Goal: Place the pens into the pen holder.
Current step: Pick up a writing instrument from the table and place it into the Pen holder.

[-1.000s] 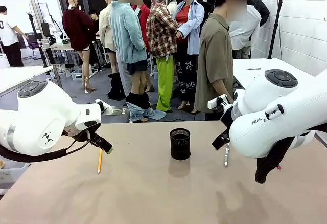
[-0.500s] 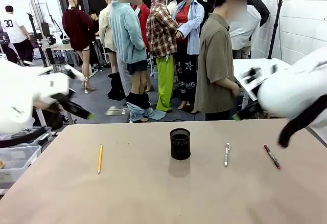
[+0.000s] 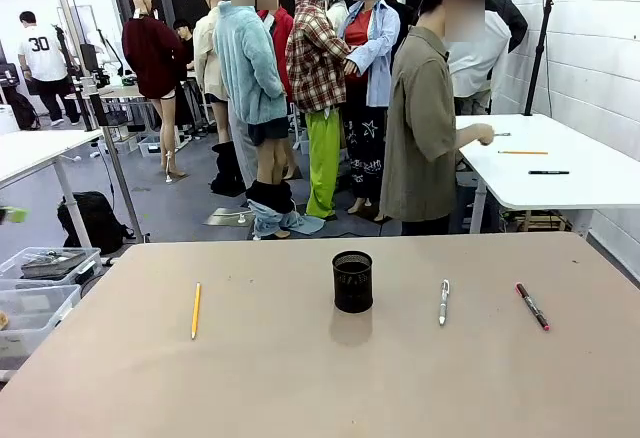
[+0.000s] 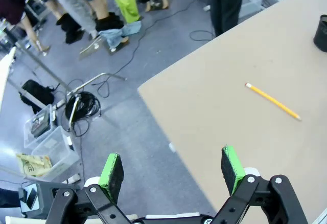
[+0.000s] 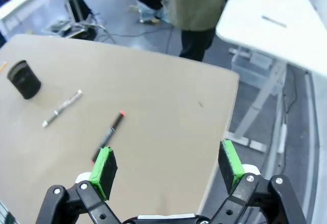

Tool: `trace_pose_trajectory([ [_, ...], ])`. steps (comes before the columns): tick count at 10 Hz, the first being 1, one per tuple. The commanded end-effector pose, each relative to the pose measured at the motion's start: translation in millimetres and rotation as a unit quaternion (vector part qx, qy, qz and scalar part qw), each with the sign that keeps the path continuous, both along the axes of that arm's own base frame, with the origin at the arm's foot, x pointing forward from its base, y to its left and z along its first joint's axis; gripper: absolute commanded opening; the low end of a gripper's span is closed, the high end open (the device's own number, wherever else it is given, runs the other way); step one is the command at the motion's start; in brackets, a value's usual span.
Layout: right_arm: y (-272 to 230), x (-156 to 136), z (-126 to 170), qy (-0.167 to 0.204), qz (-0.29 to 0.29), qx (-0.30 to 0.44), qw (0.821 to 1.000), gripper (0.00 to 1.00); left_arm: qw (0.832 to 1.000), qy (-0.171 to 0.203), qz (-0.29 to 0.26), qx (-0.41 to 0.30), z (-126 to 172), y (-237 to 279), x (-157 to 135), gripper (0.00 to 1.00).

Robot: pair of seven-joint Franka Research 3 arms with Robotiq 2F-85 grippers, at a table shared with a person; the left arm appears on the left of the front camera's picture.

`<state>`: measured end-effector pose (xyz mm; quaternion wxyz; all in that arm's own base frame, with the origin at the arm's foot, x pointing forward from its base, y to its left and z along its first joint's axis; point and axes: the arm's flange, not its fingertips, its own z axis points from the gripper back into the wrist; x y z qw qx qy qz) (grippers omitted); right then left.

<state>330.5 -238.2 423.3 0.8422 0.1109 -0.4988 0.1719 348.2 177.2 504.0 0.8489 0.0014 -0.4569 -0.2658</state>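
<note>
Upright in the middle of the tan table [image 3: 300,388] stands the black mesh pen holder [image 3: 352,281]. Three pens lie flat around it: a yellow pencil [image 3: 196,310] to its left, a silver-white pen [image 3: 443,301] to its right, and a dark pen with a red end [image 3: 532,306] further right. My left gripper [image 4: 171,168] is open and empty, high over the floor off the table's corner, well away from the pencil [image 4: 273,101]. High over the table's other end, my right gripper [image 5: 167,168] is open and empty, to the right of the dark pen [image 5: 109,137], silver pen [image 5: 62,108] and holder [image 5: 24,79].
A person in an olive shirt [image 3: 420,128] stands beyond the far edge, turned toward a white side table [image 3: 560,173] on the right. Clear plastic bins [image 3: 40,278] and cables [image 4: 82,104] lie on the floor to the left.
Both arms have pulled back, the left one leftward and the right one rightward, leaving the front view. The pens and holder have stayed put.
</note>
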Motion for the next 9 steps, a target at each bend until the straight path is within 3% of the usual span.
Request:
trace_pose_trajectory([
  [1,74,-91,-60,0.015,-0.005,0.006,1.0,1.0,1.0,-0.016,-0.005,0.016,-111,-59,-155,1.0],
  [2,80,-80,-59,0.015,-0.019,0.003,1.0,1.0,1.0,-0.008,-0.002,0.004,-110,-62,-136,1.0],
  [3,-18,-15,-13,0.002,-0.009,0.009,1.0,1.0,1.0,-0.006,0.002,0.001,-2,25,-17,1.0],
  [6,-22,-19,-20,0.003,-0.013,0.011,1.0,1.0,1.0,-0.006,0.002,0.001,-2,25,-17,1.0],
  [9,42,44,39,0.061,0.034,-0.076,0.995,1.0,1.0,-0.006,0.002,0.001,-2,25,-17,1.0],
])
